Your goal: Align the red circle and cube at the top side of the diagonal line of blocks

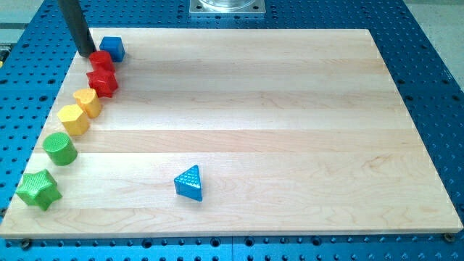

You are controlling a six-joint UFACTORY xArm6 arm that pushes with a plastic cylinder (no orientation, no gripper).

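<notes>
A diagonal line of blocks runs up the board's left side. At its top end a blue cube [112,48] sits just right of and above a red circle [101,61], the two touching or nearly so. Below come a red star [102,81], a yellow block [88,101], a yellow hexagon [74,118], a green cylinder [60,148] and a green star [38,188]. My tip [87,54] rests just left of the red circle, at its upper left edge, and left of the blue cube.
A blue triangle [190,183] lies alone near the bottom middle of the wooden board [290,109]. The board's left edge runs close beside the line of blocks. A blue perforated table surrounds the board.
</notes>
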